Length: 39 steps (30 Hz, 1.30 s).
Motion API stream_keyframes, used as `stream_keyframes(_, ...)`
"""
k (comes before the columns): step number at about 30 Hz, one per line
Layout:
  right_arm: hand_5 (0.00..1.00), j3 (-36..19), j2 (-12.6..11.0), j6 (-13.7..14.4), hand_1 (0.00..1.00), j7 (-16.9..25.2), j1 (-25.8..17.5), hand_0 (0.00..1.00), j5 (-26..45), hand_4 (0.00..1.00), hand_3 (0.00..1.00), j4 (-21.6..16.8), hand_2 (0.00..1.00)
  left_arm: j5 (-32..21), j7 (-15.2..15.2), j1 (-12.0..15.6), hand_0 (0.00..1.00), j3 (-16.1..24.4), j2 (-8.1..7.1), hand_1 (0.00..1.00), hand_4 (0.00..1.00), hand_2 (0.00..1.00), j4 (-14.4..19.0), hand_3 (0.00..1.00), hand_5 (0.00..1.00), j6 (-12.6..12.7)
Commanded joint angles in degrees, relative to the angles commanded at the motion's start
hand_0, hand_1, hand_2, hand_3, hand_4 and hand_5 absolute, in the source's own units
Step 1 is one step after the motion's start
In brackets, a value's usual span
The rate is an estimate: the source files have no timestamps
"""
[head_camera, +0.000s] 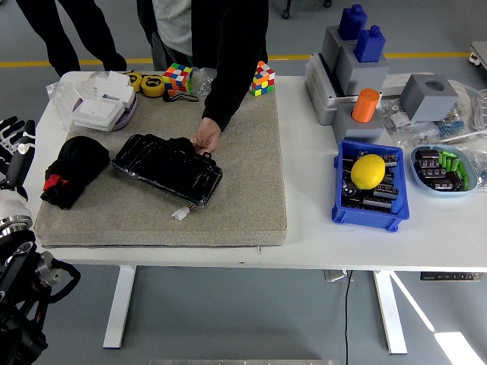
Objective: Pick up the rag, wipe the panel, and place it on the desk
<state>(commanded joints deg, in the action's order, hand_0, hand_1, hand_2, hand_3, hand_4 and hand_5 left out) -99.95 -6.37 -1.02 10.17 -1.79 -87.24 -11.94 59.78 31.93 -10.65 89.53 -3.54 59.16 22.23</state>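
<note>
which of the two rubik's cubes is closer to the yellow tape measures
The left cube, at the mat's far-left edge right beside the tape measures; the other cube sits past the person's sleeve.

Mat (251,190) lies on the left half of the table (304,243). On the mat: rag (72,169) at the left end, panel (167,167) just right of it, a person's hand (205,138) touching the panel's far right edge. Left hand (14,152) sits off the table's left edge, left of the rag, apart from it. Behind the rag, a stack of boxes (103,106) at the far left corner. Two cubes (177,76) (262,78) along the mat's far edge. Right of the mat: bin (369,207) with a lemon (367,171) in it, tray (444,169) to its right, grey blocks (358,68) behind both.
</note>
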Motion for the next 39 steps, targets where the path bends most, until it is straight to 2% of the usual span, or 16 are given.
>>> stream_keyframes(20,0.367,1.3,-0.5,0.3,0.562,-0.1,0.8,0.537,-0.4,0.896,0.522,0.1,0.492,0.4,-1.5,-0.3,0.509,1.0,-1.52,0.597,0.872,0.613,2.7,0.592,0.380,0.0)
stream_keyframes(39,0.368,2.5,-1.0,0.4,0.561,-0.1,1.3,0.537,-0.4,0.895,0.523,0.1,0.493,0.8,-1.9,-1.0,0.495,0.3,-2.41,0.602,0.870,0.610,3.6,0.595,0.385,0.4)
